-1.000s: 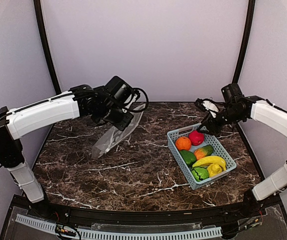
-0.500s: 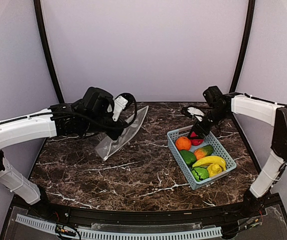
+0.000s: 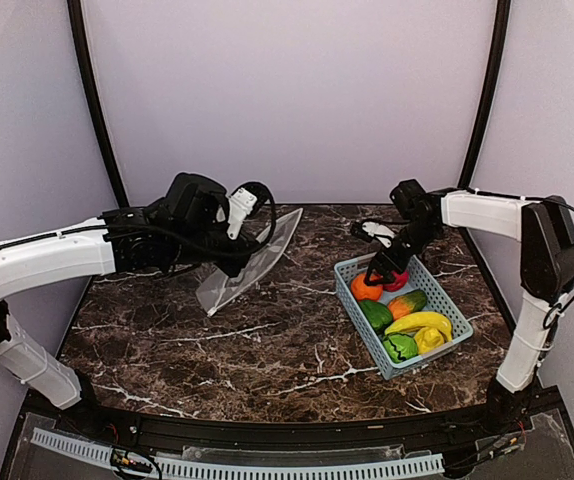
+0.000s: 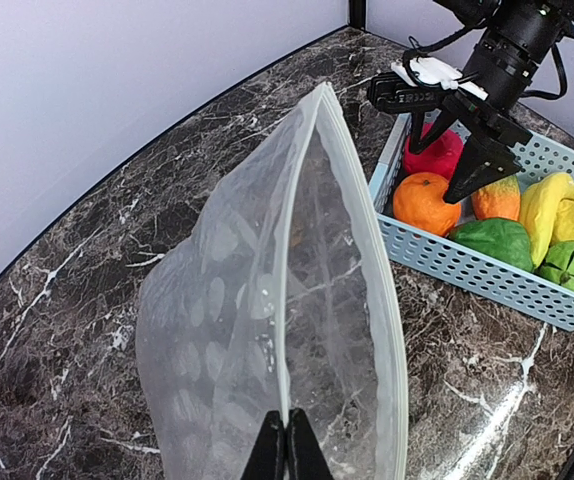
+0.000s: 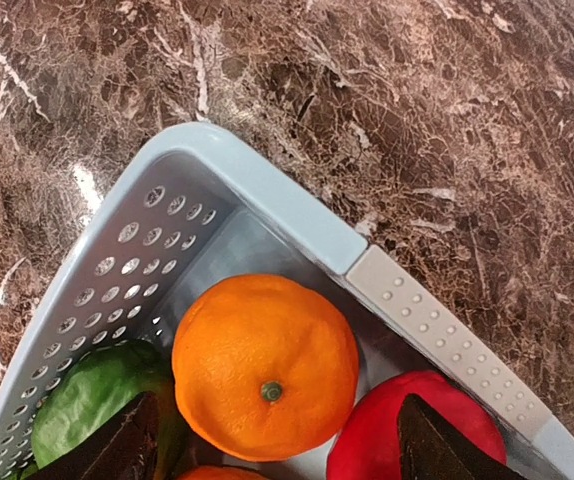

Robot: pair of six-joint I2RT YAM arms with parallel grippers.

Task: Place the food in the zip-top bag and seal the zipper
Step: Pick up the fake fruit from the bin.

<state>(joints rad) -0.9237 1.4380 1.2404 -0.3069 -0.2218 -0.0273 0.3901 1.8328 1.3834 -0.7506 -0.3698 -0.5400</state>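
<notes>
My left gripper [image 4: 287, 445] is shut on the white zip strip of the clear dotted zip-top bag [image 4: 267, 330] and holds it up off the table at the left [image 3: 247, 262], its mouth open toward the basket. The toy food lies in a light-blue basket [image 3: 352, 270]: an orange ball [image 5: 265, 365], a red piece [image 5: 412, 445], green pieces [image 3: 375, 315], a yellow banana and another yellow piece [image 3: 419, 322]. My right gripper [image 5: 277, 445] is open just above the basket's far corner, its fingers on either side of the orange ball. It also shows in the top view [image 3: 382, 268].
The basket [image 4: 487, 275] stands on the dark marble table at the right. A black frame and grey walls close in the back and sides. A cable tray runs along the near edge [image 3: 237, 465].
My right gripper has moved left and down from behind the basket to over the orange ball. My left arm has swung, and the bag now hangs a little further right.
</notes>
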